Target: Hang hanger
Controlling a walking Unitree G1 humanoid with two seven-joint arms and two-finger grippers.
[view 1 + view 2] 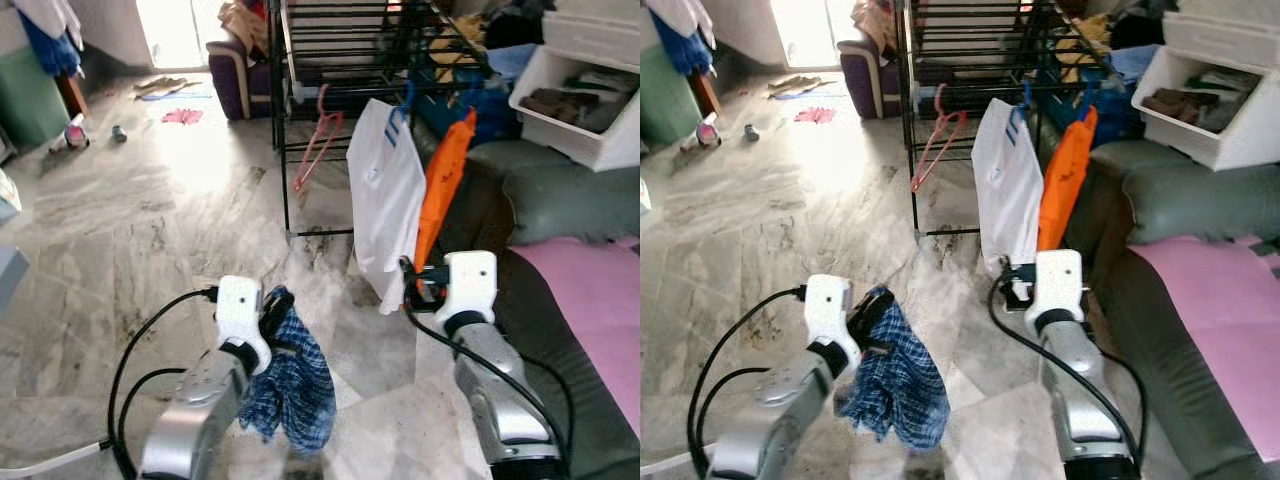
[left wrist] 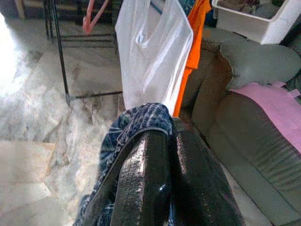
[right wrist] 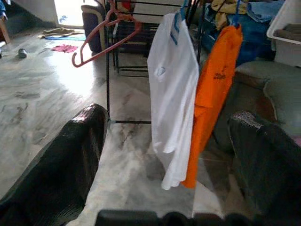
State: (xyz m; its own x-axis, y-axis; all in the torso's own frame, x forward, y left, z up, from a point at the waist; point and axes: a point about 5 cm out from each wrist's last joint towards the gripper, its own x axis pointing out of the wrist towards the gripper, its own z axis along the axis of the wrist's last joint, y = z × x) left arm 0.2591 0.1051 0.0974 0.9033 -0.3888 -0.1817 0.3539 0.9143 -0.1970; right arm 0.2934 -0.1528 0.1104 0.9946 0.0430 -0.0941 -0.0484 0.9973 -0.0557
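So: left gripper [image 1: 272, 306] is clenched on a blue cloth [image 1: 290, 385], right gripper [image 3: 169, 141] spread, empty. Pink hanger [image 1: 318, 140] hangs on the rack [image 1: 350, 40], beside the white shirt [image 1: 388, 200]. Looks light, stiff, thin; probably slippery, so grab near the hook.

Left end effector [image 1: 275, 305] clamped, right end effector [image 1: 412, 285] spread

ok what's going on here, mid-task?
The robot faces a black drying rack with a white shirt and an orange shirt hanging on it, plus an empty pink hanger. Its left gripper is shut on a blue checked cloth. The right gripper is open, holding nothing, near the white shirt's hem.
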